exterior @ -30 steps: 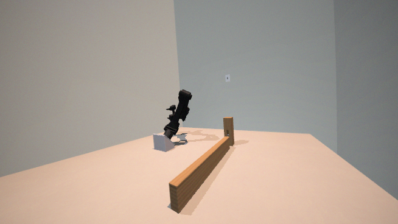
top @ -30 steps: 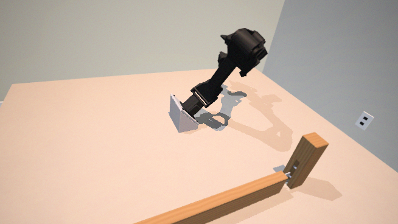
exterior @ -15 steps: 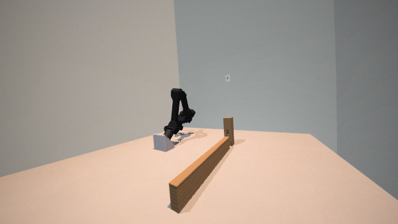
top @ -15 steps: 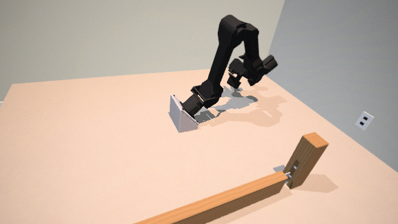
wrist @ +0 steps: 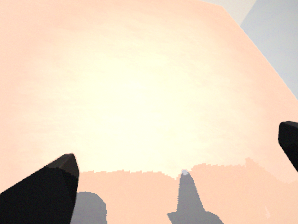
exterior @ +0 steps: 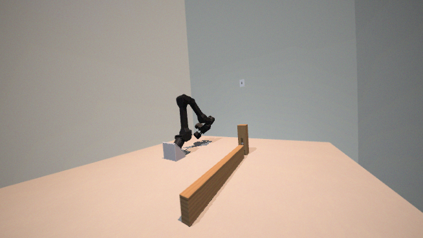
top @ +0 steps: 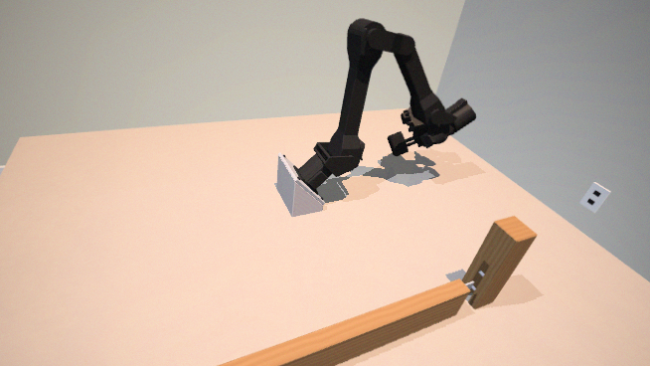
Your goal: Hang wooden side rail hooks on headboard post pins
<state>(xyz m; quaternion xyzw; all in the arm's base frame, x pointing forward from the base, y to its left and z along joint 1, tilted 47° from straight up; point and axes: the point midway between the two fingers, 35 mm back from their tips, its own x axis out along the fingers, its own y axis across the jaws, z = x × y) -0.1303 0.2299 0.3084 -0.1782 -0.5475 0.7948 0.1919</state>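
The wooden side rail (top: pixel 348 330) (exterior: pixel 210 189) stands on its narrow edge, its far end resting on the table (top: pixel 149 249) (exterior: pixel 113 194). Its hooked end is close against the slotted side of the upright post (top: pixel 512 259) (exterior: pixel 244 134). Pale metal shows between the rail end and the slot, and one pin (top: pixel 481 274) shows higher in the slot. Whether both hooks sit on pins is too small to tell. My gripper (top: pixel 403 130) (exterior: pixel 197 130) (wrist: pixel 178 141) is open and empty, above the table near the arm's base, well away from rail and post.
The arm stands on a pale wedge-shaped base (top: pixel 285 186) (exterior: pixel 169 151), left of the post in the top and exterior views. The table's edge and the walls are beyond the arm. A wall socket (top: pixel 595 197) (exterior: pixel 242 83) is on the wall behind the post.
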